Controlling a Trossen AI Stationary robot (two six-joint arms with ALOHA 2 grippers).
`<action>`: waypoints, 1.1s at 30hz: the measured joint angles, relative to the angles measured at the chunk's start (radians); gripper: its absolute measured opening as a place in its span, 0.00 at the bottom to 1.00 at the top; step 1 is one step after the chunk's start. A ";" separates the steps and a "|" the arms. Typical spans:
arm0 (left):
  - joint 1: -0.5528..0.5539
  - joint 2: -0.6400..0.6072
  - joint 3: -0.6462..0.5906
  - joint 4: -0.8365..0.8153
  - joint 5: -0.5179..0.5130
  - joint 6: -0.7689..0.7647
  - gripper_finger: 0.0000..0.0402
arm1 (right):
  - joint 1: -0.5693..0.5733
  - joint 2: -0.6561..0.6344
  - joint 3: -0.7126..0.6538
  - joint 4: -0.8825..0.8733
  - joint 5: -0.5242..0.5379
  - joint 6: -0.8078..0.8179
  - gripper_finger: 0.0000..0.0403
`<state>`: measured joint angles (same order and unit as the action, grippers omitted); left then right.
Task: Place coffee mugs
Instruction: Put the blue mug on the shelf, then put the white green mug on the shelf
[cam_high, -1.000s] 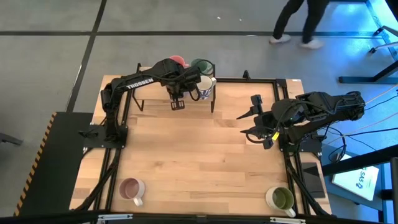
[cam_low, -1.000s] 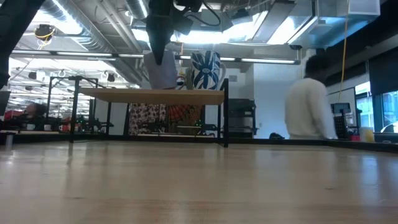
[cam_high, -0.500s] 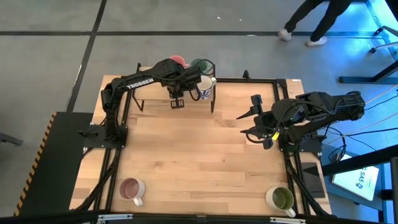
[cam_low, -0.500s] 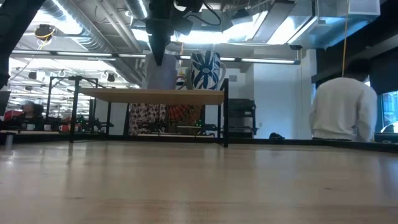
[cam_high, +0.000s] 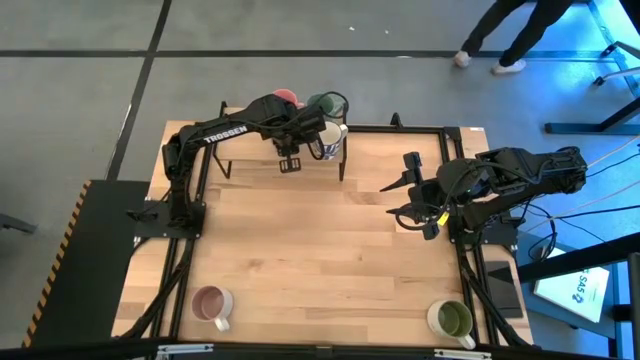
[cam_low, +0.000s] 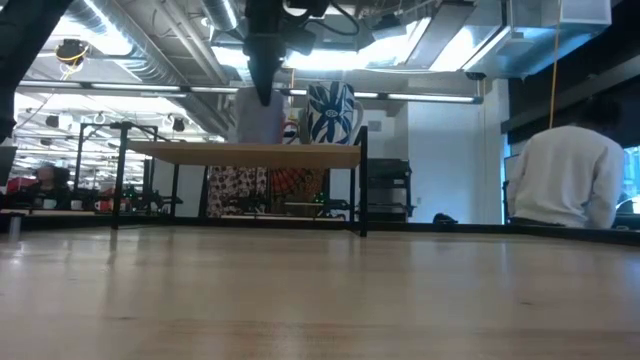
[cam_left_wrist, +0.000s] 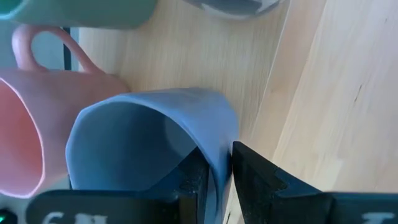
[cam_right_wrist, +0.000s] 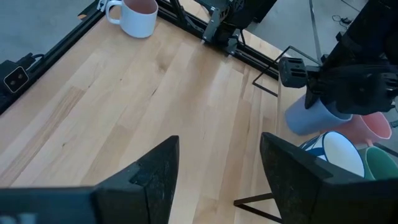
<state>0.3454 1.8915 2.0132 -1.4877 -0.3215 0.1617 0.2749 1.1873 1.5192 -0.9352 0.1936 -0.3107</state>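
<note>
My left gripper (cam_high: 290, 152) reaches over the raised shelf (cam_low: 245, 151) at the table's far edge and is slightly open at the lavender mug (cam_left_wrist: 143, 143), also in the low view (cam_low: 262, 118). On the shelf beside it stand the pink mug (cam_left_wrist: 25, 137), the dark green mug (cam_high: 322, 103) and the white mug with blue pattern (cam_low: 331, 112). The beige-pink mug (cam_high: 211, 303) sits near the table's near left corner, the cream mug with olive inside (cam_high: 452, 318) near the near right corner. My right gripper (cam_high: 410, 195) waits open at the table's right side. My left gripper has the lavender mug's wall at the rim (cam_left_wrist: 219, 134) loosely between its fingers, one finger inside the mug (cam_left_wrist: 194, 180) and one outside (cam_left_wrist: 255, 177). The fingers come from above, pointing down. The mug's base is down at the shelf top (cam_low: 262, 140), close beside the pink mug.
The shelf stands on thin black legs (cam_low: 362, 180) with open room beneath it. A black frame (cam_high: 420, 128) borders the table. A person (cam_low: 570, 180) is in the room beyond the table's far right.
My left gripper, now slightly open at the lavender mug, has shifted slightly toward the table's right along the shelf. The person behind the table has walked to the right.
</note>
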 joint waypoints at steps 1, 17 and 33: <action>0.000 0.000 0.000 0.003 0.001 0.000 0.16 | 0.000 0.000 0.000 0.000 0.000 0.000 0.52; -0.015 -0.001 0.000 -0.044 -0.002 0.086 0.18 | 0.000 0.000 0.000 -0.010 -0.003 0.019 0.52; -0.049 -0.013 0.000 -0.053 -0.062 0.129 0.45 | 0.000 0.027 0.000 -0.035 -0.003 0.019 0.52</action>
<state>0.2964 1.8784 2.0132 -1.5408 -0.3832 0.2909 0.2749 1.2147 1.5188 -0.9698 0.1902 -0.2920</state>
